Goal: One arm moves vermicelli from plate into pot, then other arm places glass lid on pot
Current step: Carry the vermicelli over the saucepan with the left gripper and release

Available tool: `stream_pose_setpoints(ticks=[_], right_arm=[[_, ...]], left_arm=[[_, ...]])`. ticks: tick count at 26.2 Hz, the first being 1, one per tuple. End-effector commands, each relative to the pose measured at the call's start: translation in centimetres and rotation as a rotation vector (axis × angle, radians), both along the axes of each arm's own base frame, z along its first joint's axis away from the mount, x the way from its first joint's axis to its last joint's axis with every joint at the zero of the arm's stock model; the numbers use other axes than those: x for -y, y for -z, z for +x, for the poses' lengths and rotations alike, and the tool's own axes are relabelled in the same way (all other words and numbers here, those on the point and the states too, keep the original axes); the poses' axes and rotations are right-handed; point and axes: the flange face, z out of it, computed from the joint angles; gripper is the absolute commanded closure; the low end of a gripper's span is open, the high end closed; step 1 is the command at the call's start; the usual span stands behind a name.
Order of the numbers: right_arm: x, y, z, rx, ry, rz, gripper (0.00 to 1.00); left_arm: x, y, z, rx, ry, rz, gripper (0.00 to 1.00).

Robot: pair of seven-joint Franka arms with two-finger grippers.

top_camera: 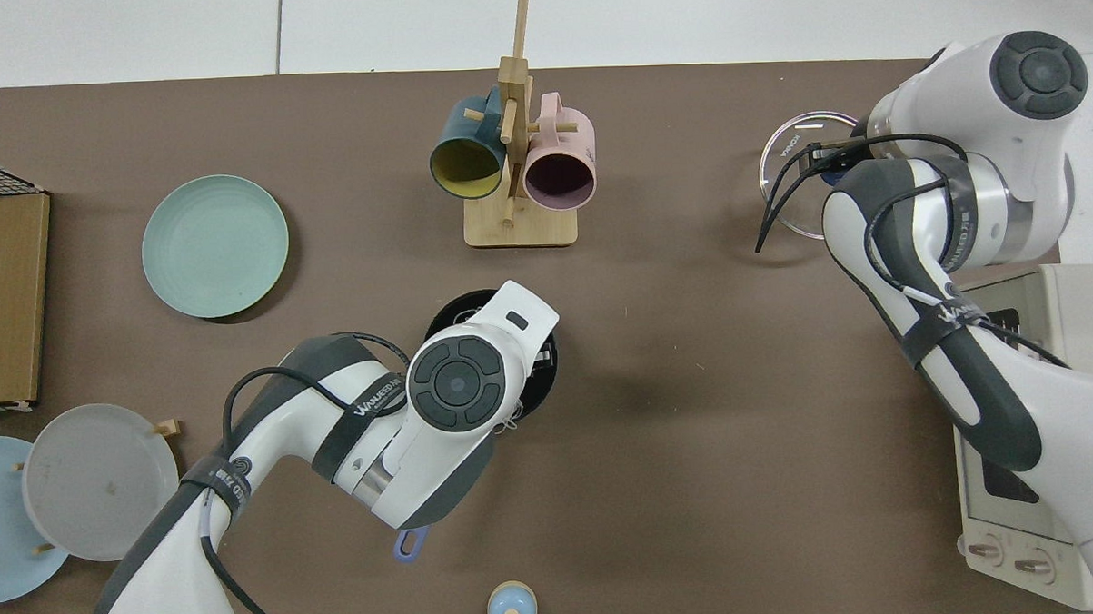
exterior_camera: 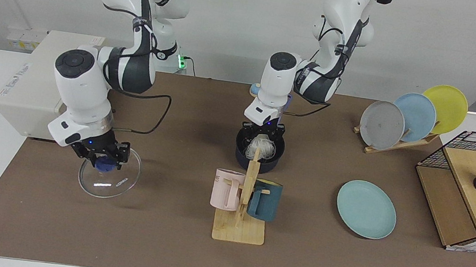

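My left gripper (exterior_camera: 262,136) is lowered into the mouth of the dark pot (exterior_camera: 268,165), opening to let go of the white vermicelli (exterior_camera: 259,148), which is inside the rim. From above, the left arm covers most of the pot (top_camera: 447,312); only the end of its blue handle (top_camera: 409,543) shows. The teal plate (exterior_camera: 366,209) lies bare to the right, also visible in the top view (top_camera: 214,246). My right gripper (exterior_camera: 102,160) is shut on the blue knob of the glass lid (exterior_camera: 114,181), which hangs a little above the table; from above only part of the lid (top_camera: 792,189) shows.
A wooden mug stand (exterior_camera: 239,230) with a pink and a dark teal mug stands just in front of the pot. A rack of grey, blue and yellow plates (exterior_camera: 381,125) is at the back right, a wire basket (exterior_camera: 469,191) far right, a toaster oven (exterior_camera: 38,79) at left.
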Motion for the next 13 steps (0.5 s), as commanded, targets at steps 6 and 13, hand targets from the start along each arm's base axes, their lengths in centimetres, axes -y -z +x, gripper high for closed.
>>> stream_pose_setpoints(ticks=[6,13], right_arm=[[-0.3,-8.1,-5.5,-0.078,0.031,-0.002,1.0],[-1.2,-10.3,-7.4,-0.111,0.018,-0.009,1.0]], left_arm=[[-9.7,-9.0,6.6,-0.007,0.014,0.072,0.0],[-22.8,-13.2,11.0,-0.032,0.148,0.086,0.0]])
